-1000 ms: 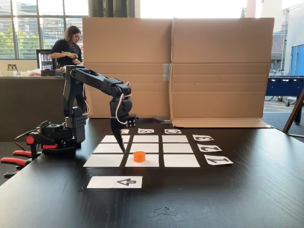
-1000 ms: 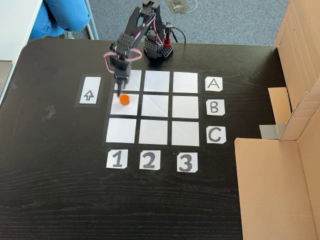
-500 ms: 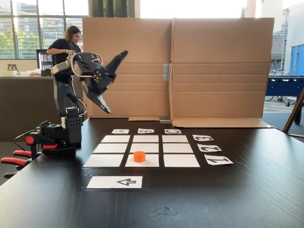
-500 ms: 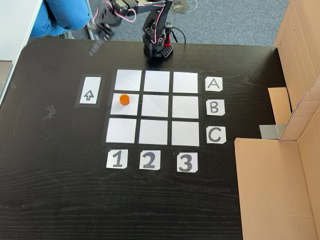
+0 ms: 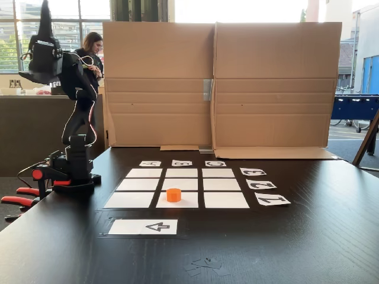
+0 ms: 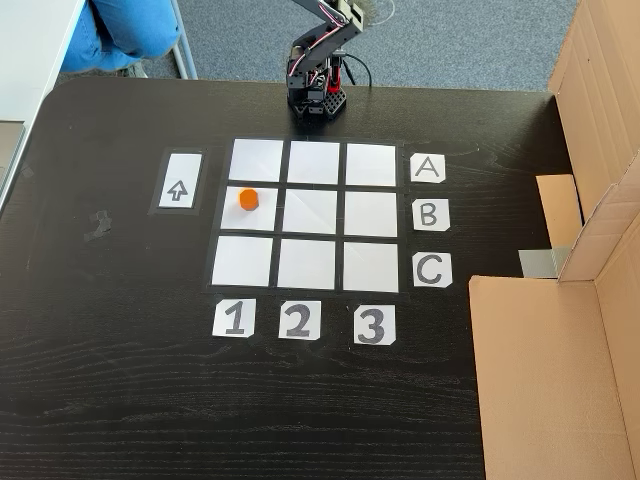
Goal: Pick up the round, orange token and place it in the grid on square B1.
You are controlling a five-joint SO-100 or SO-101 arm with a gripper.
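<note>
Dark wooden table (image 6: 120, 380) is bearing the grid (image 6: 311, 215); the round, orange token (image 6: 248, 200) is sitting in square B1 (image 6: 260, 212), at nine o'clock. Gripper (image 5: 45, 15) is pointing almost level, its opening unreadable.

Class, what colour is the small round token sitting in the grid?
Bright orange. The token shows best in a fixed view from above, on a white grid cell.
</note>
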